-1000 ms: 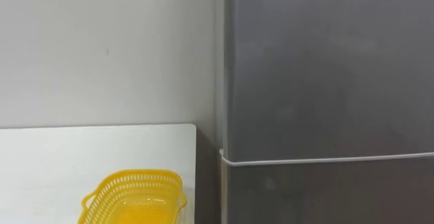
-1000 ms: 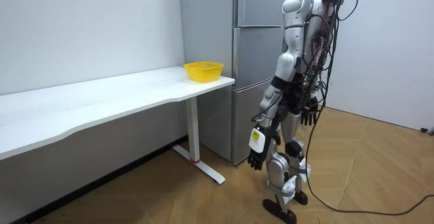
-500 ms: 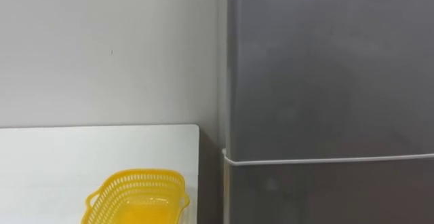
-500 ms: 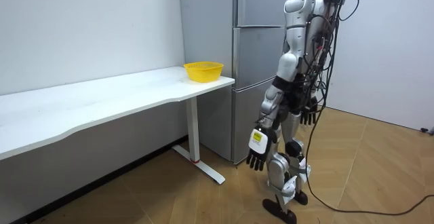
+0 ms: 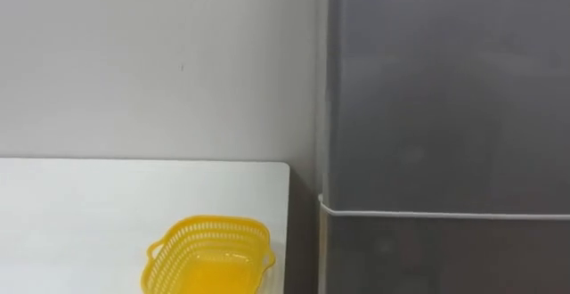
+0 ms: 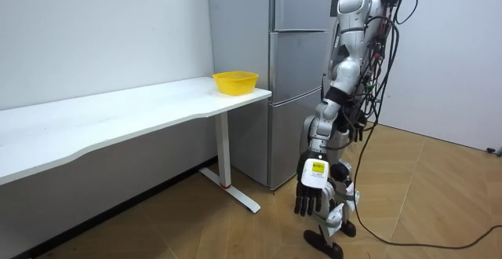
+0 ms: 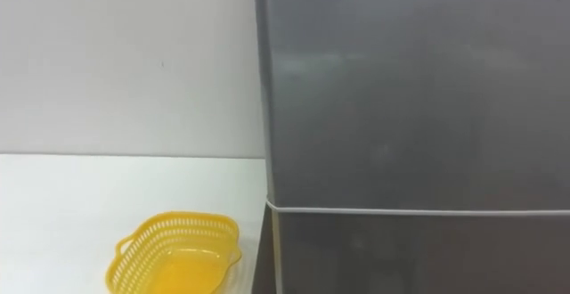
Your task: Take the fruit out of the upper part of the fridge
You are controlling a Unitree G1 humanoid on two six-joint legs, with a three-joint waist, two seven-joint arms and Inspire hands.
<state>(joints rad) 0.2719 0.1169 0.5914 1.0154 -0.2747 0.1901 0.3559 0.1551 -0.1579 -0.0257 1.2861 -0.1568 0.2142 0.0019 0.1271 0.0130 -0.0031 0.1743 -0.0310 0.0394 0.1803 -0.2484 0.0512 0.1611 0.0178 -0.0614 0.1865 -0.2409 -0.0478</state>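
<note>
The left hand (image 6: 312, 192) hangs low beside the robot's knee on the side nearest the room camera. Its fingers (image 6: 307, 207) point straight down at the floor (image 6: 235, 235), loose and open, holding nothing. The right hand (image 6: 354, 125) is a dark shape at hip height on the far side of the body, and it is open. Both arms are down, and neither hand is near a door.

The robot stands upright just in front of the fridge (image 6: 294, 94), facing it, with the end of the white table (image 6: 157, 106) off to its left. Its head camera looks at the grey upper door (image 5: 445, 89), which is closed flush. A pale seam separates it from the lower door (image 5: 445, 258), also closed. A yellow mesh basket (image 5: 209, 254) sits empty near the table's end, close to the fridge's side, with bare wall (image 5: 134, 62) behind it.

Whatever is to be fetched must be behind the upper door, since nothing lies on the table or in either visible palm. What it is cannot be told.

By my reading the task has barely begun, and 0 of its handling steps show as done. The robot has only taken its place at the fridge. It has yet to raise a hand, find the door's edge, swing the upper door open, reach in, grasp the item and bring it out. The basket is probably where the item goes.
</note>
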